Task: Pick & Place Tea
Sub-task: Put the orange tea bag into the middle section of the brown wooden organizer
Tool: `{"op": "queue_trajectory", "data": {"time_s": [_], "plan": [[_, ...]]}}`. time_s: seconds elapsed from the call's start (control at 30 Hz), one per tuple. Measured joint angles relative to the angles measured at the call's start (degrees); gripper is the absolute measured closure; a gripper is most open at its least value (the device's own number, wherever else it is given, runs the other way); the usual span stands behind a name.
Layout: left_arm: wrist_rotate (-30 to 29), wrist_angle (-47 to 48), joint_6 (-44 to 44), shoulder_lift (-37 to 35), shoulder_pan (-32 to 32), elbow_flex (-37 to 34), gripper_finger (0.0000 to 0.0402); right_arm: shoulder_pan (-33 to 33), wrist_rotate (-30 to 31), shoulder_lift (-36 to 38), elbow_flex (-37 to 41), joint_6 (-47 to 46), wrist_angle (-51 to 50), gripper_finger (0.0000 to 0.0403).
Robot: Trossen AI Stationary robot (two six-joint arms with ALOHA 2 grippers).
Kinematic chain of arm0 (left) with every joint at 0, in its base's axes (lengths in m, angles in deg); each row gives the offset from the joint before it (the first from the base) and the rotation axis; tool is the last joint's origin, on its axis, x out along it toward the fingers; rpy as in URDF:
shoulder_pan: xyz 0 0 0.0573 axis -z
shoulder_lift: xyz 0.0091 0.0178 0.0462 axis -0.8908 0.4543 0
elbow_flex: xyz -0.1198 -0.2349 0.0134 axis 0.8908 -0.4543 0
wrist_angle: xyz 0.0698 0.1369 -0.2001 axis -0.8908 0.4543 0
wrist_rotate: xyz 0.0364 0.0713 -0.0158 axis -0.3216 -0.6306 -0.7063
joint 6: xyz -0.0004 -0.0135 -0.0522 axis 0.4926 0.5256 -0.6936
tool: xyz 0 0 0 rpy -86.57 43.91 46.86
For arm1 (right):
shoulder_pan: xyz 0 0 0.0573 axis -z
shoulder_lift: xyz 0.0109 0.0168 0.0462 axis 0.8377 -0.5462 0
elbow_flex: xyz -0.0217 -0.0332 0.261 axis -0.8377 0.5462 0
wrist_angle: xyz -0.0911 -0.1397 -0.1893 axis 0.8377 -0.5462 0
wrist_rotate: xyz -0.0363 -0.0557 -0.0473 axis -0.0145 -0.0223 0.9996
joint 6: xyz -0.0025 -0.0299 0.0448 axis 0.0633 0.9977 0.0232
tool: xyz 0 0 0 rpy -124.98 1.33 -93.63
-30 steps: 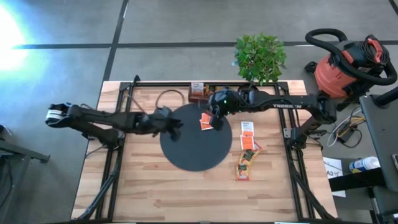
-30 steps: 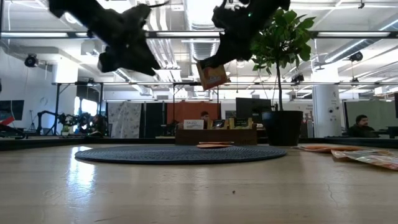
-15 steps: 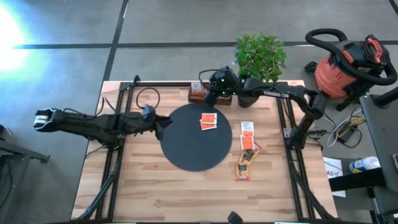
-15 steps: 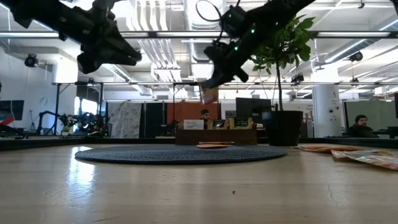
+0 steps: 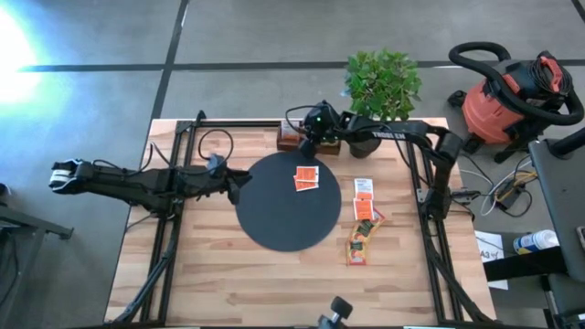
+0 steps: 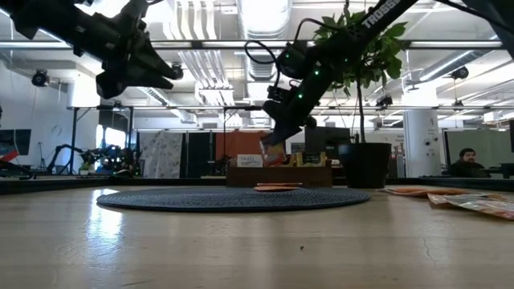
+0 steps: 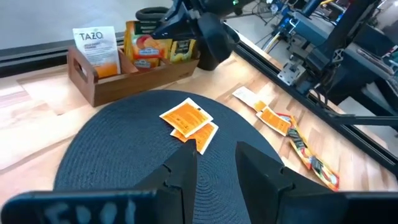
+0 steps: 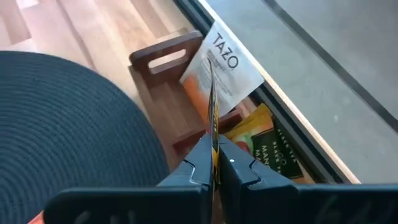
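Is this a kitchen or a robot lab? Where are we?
Most likely a robot lab or workshop, not a kitchen. Two robot arms work at a wooden table bolted with metal frames, a shop vacuum sits beside it, and the low view shows a big open room with desks, monitors and a seated person behind.

mat (image 5: 285,215) mid-table | two sachets (image 5: 305,179) on it | box (image 5: 294,139) behind | more sachets (image 5: 364,222) right of mat

Round black mat (image 5: 287,203) lies on the wooden table (image 5: 219,283). Potted plant (image 5: 383,84) stands at the far edge; a red shop vacuum (image 5: 510,99) sits beyond.
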Motion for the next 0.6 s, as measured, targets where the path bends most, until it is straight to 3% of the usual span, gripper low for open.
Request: {"op": "queue_trajectory", "data": {"time_s": [0.6], "plan": [[-4.81,0.07,-0.55,0.45,-0.02,0.02,0.0296,2.74,-3.06,-0.50,0.66,1.03,-0.85,0.0394]]}}
